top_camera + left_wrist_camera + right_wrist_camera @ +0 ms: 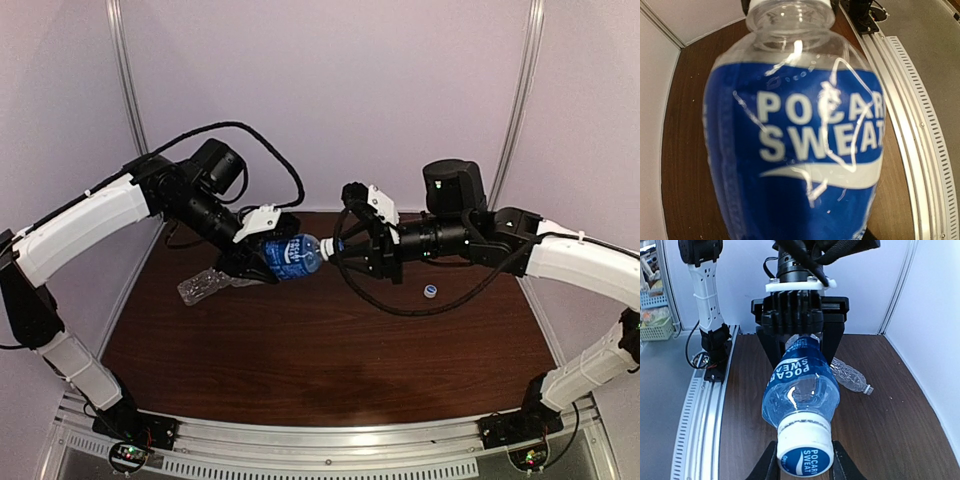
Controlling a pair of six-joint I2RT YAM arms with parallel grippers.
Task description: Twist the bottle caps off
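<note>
While right gripper (333,247) pinches its cap (805,452) — left gripper (258,264) holds labelled bottle (290,255) mid-table (300,345).

in the left wrist view the labelled bottle (795,145) fills the frame: its lower part is cut off at the bottom edge, its cap (790,3) is clipped at the top, and the left fingers (831,342) are hidden behind it. in the right wrist view the right fingers (840,470) run off the bottom edge, and the unlabelled bottle (850,374) has its far end hidden behind the labelled one. the loose cap (430,293) on the desk (330,350) is too small for detail.
</note>
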